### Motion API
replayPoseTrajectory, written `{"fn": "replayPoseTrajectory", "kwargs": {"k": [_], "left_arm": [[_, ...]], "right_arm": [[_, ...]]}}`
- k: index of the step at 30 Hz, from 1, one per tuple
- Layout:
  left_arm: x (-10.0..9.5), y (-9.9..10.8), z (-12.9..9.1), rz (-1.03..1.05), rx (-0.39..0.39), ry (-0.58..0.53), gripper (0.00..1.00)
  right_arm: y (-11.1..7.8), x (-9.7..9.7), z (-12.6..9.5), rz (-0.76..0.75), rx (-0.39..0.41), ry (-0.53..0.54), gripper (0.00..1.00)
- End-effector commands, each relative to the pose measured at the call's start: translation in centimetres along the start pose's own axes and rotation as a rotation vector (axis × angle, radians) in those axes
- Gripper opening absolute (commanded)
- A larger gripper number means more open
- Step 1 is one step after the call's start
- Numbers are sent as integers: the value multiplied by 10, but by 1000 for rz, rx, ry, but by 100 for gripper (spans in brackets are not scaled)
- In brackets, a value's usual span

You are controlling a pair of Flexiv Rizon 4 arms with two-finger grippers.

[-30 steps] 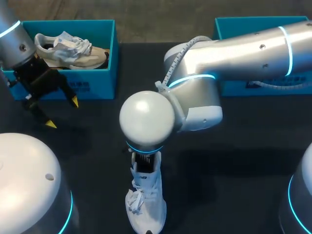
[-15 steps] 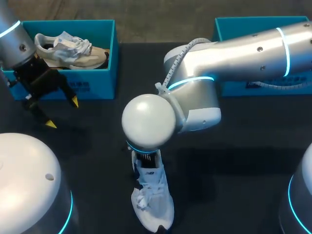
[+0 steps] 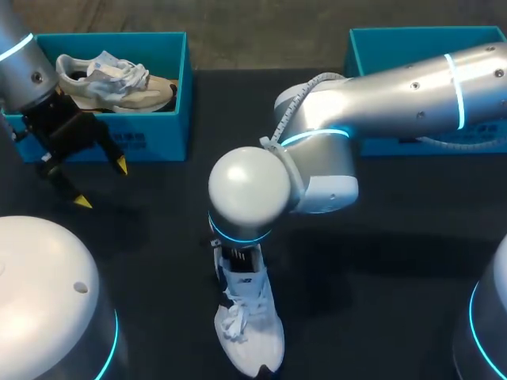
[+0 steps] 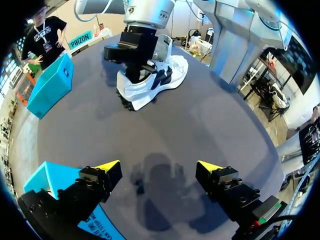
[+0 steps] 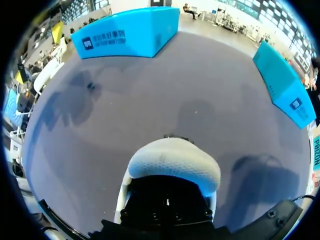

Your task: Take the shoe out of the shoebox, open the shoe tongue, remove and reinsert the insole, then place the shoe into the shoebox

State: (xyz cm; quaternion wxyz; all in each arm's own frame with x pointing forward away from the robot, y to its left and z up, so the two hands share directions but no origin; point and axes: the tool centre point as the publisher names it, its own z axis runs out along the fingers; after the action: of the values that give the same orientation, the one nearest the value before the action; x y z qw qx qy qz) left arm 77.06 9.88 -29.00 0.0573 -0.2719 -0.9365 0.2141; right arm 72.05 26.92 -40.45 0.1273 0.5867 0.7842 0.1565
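Observation:
A white shoe [image 3: 247, 326] lies on the dark table near the front edge, toe toward me. My right gripper [image 3: 238, 264] comes straight down into its opening at the heel end. In the right wrist view the rounded white heel [image 5: 173, 161] lies just ahead of the gripper body and the fingertips are hidden inside the shoe. The left wrist view shows the same shoe [image 4: 159, 82] with the right gripper [image 4: 136, 56] on it. My left gripper [image 3: 100, 184] hangs open and empty in front of the left shoebox [image 3: 158, 131]; its own view shows bare tabletop between its fingers [image 4: 159, 167].
The left shoebox holds a second, beige and white shoe [image 3: 119, 79]. Another blue shoebox [image 3: 372, 47] stands at the back right, partly hidden by my right arm. Both boxes stand beyond the heel in the right wrist view [image 5: 125, 32] [image 5: 285, 85].
My right arm has shifted slightly to the right, and the white shoe has swung with it, toe turning right. The left arm has not moved.

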Motion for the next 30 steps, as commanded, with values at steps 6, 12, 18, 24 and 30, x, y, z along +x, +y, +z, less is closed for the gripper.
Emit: {"fn": "replayPoseTrajectory", "kwargs": {"k": [6, 12, 18, 24, 30], "left_arm": [[0, 0, 0, 0, -2, 2, 100], [0, 0, 0, 0, -2, 2, 100], [0, 0, 0, 0, -2, 2, 100], [0, 0, 0, 0, -2, 2, 100], [0, 0, 0, 0, -2, 2, 100]], "right_arm": [[-28, 0, -3, 7, 66, -37, 0], [-42, 0, -23, 8, 71, -64, 0], [-30, -2, -43, -10, -26, -56, 0], [-8, -4, -38, -41, -61, -42, 0], [6, -4, -13, -58, -32, -8, 0]]}}
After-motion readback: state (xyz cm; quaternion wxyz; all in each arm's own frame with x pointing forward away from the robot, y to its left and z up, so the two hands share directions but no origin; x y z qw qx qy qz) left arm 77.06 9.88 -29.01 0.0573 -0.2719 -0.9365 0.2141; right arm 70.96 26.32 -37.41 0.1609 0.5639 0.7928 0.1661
